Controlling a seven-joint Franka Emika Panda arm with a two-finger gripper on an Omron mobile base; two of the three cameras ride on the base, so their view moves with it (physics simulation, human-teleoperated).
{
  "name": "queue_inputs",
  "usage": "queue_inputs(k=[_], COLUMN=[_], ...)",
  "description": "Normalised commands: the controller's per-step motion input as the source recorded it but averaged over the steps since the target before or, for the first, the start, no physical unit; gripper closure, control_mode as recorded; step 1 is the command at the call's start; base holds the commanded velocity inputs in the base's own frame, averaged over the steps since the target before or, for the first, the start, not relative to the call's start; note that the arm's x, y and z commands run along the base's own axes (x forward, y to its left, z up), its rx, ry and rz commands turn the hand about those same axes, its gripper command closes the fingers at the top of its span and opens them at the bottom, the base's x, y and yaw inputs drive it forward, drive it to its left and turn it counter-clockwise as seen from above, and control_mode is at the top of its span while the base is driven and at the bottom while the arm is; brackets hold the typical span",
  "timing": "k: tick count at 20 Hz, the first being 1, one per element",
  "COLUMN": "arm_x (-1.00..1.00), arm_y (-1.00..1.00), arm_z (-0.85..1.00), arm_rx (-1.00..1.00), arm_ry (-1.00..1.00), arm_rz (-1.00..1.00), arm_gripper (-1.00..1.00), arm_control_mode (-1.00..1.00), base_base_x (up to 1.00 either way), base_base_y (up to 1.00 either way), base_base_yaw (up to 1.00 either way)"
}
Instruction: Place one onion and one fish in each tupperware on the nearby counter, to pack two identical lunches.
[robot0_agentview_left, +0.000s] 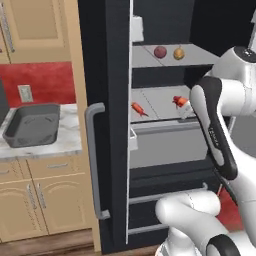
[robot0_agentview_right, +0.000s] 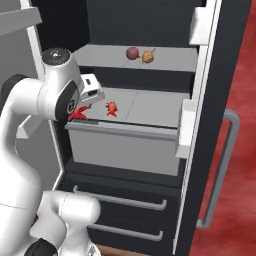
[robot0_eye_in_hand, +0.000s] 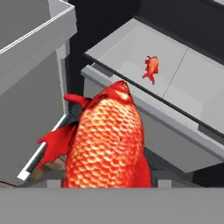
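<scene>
Red fish (robot0_eye_in_hand: 107, 140) hiding hand's fingertips

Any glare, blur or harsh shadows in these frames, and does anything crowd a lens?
Left base view: flat even light, slightly soft, fridge interior dark, no glare. Right base view: same, faint shading under the shelf. Hand view: the held fish looms huge at the lens yet stays sharp; second fish clear.

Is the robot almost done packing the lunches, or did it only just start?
Only just started. The dark tray on the counter has nothing in it yet. The gripper is closed on one fish at the fridge's middle shelf. The other fish lies on that shelf, and the red onion and yellow onion sit on the shelf above.
</scene>
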Motion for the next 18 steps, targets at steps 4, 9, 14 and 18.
queue_inputs(k=[4,9,14,18], arm_x=[0.00,0.00,0.00,0.00], arm_y=[0.00,0.00,0.00,0.00], arm_z=[0.00,0.00,0.00,0.00], arm_rx=[0.00,0.00,0.00,0.00], arm_ry=[0.00,0.00,0.00,0.00], arm_rz=[0.00,0.00,0.00,0.00], arm_gripper=[1.00,1.00,1.00,1.00], arm_control_mode=[1.00,1.00,1.00,1.00], base_base_x=[-1.00,-1.00,-0.79,-0.10], base_base_y=[-0.01,0.30,0.90,1.00], base_base_yaw=[0.04,0.00,0.00,0.00])
